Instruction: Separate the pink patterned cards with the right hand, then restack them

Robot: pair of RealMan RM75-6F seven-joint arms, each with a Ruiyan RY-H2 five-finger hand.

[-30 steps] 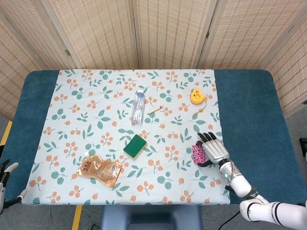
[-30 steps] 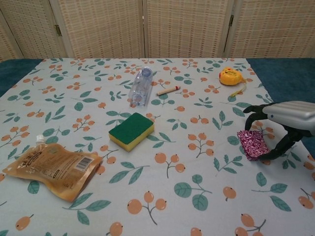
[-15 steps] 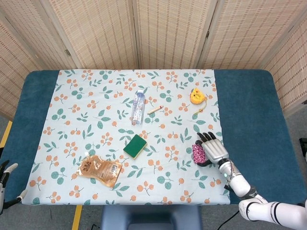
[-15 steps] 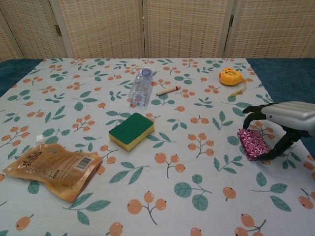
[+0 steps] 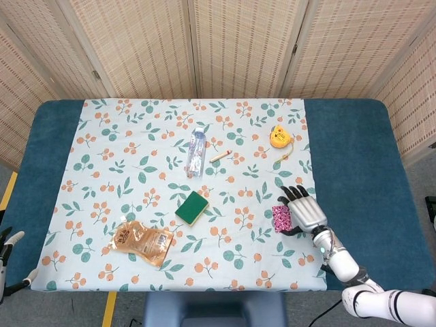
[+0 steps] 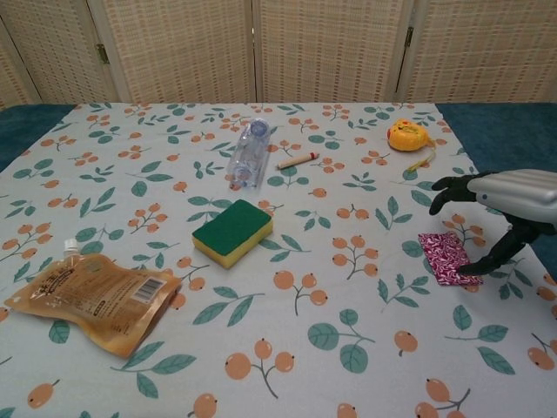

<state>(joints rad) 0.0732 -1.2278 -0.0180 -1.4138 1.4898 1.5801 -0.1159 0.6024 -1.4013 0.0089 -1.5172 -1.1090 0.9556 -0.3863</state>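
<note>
The pink patterned cards [image 6: 444,257] lie flat in one stack on the floral cloth at the right side, also seen from the head camera as the cards [image 5: 280,217]. My right hand [image 6: 505,202] hovers over their right edge, fingers spread and arched above them. Its thumb tip [image 6: 467,271] is over the stack's near right corner. Nothing is held in it. In the head view the right hand [image 5: 304,212] sits just right of the cards. My left hand [image 5: 8,262] shows only as a sliver at the bottom left corner, off the table, fingers apart and holding nothing.
A green and yellow sponge [image 6: 231,232] lies mid-table, a brown pouch [image 6: 90,299] at the near left. A clear bottle [image 6: 246,153] and a small stick [image 6: 298,160] lie further back. A yellow tape measure [image 6: 407,135] sits at the far right. The blue table edge [image 5: 354,170] runs right of the cloth.
The cards, earlier tilted up in the right hand's grip, now lie flat on the cloth. The right hand has let go, lifted its fingers and shifted slightly right.
</note>
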